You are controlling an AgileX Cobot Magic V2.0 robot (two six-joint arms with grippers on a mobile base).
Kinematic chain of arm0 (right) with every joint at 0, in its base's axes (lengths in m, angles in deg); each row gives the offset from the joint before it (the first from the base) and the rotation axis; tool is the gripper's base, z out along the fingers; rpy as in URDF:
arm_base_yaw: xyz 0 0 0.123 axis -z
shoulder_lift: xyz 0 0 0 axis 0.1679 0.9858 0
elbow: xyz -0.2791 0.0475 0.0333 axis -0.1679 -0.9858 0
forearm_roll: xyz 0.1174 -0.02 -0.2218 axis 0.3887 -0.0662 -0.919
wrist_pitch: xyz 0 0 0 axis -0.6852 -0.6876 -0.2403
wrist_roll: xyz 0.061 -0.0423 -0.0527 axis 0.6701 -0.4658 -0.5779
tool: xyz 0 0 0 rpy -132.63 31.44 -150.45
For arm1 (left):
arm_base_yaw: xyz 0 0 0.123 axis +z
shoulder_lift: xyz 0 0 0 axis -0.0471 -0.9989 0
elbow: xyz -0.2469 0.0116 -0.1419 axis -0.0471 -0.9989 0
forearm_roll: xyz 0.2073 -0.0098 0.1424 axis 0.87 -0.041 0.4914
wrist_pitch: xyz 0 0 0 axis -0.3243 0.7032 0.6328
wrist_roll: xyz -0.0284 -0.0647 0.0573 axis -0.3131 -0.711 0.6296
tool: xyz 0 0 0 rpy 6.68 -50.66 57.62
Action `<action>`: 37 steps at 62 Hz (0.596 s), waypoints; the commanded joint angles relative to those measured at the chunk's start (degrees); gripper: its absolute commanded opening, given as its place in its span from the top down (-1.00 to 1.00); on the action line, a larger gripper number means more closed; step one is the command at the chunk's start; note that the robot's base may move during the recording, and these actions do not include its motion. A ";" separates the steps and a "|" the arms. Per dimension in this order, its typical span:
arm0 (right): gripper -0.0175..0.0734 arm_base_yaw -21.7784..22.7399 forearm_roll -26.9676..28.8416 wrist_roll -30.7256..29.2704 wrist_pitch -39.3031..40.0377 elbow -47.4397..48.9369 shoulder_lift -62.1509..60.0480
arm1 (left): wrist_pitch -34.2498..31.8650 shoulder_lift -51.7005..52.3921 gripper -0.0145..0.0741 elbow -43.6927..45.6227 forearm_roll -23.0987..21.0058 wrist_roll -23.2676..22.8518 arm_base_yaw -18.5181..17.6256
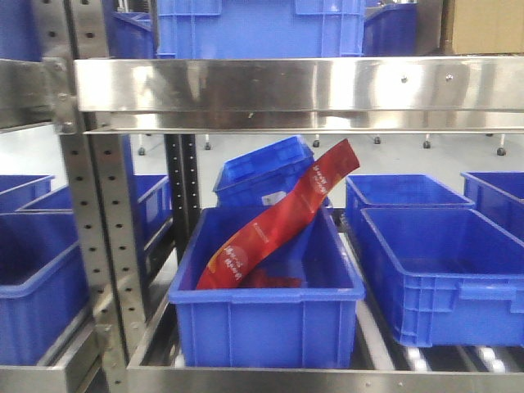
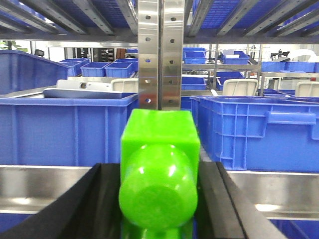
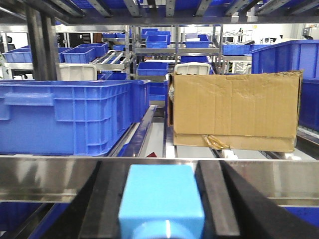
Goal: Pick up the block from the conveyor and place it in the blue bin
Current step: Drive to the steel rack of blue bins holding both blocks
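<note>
Two blocks gripped, neither in a bin yet.
The green block (image 2: 159, 139) is pinched in the left end effector (image 2: 159, 167), just short of the steel rail (image 2: 50, 189). The pale blue block (image 3: 162, 199) is pinched likewise in the right end effector (image 3: 160, 172). A blue bin (image 2: 65, 129) sits just beyond the rail; the conveyor is in view. Risk: an upright post (image 2: 160, 55) stands beyond the rail, dead ahead of the green block, so a straight reach could hit it.
</note>
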 commanded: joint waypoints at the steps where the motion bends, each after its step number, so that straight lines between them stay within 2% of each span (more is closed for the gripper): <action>1: 0.97 -0.05 0.04 -0.42 1.46 0.02 -0.22 | -1.09 0.27 0.92 0.02 0.10 -0.02 0.02; 37: 0.97 -0.05 0.04 -0.42 1.46 0.02 -0.22 | -1.09 0.27 0.92 0.02 0.10 -0.02 0.02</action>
